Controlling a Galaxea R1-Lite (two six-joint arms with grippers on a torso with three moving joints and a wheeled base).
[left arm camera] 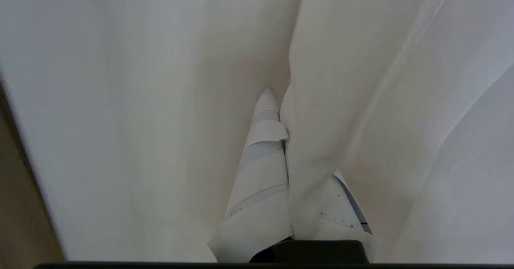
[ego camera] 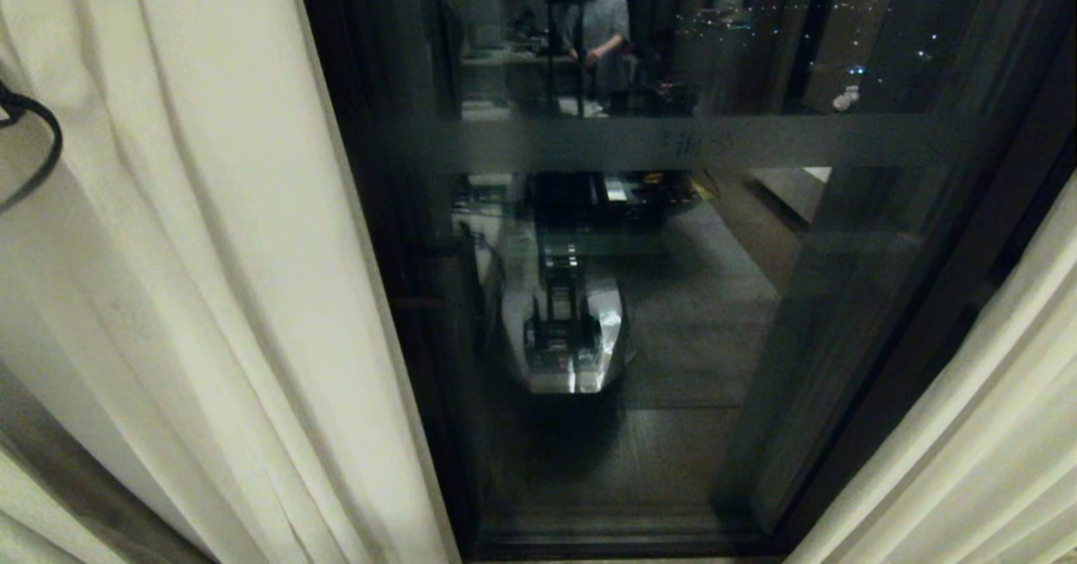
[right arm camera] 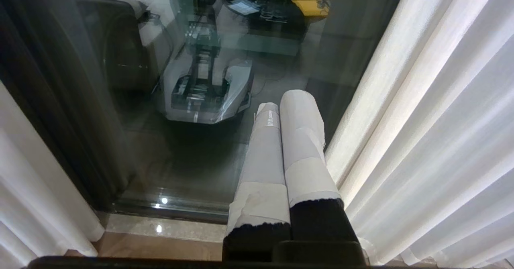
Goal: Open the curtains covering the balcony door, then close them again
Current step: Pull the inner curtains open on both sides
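The 2 curtains (ego camera: 210,295) are seen drawn apart in the head view, 1 cream panel hanging at the left and the other (ego camera: 968,429) at the lower right edge. Between them the balcony door (ego camera: 757,311) is uncovered: dark glass in a near-black frame, crossed by a frosted band (ego camera: 673,141). The robot's base and a standing person (ego camera: 597,34) are mirrored in the glass.

Only a bit of the left arm, with its black cable, is shown in the head view. In the left wrist view, the left gripper (left arm camera: 279,96) is buried among the pleats of the left curtain (left arm camera: 140,120). Its taped fingers (left arm camera: 261,156) are clenched on a fold of that cloth (left arm camera: 309,160), which is pinched between them and drapes over 1 finger.

In the right wrist view, the right gripper (right arm camera: 287,104) is held near the door's bottom rail, just beside the right curtain (right arm camera: 421,120). Its 2 taped fingers (right arm camera: 301,140) are pressed together with nothing between them, and the cloth is not gripped.
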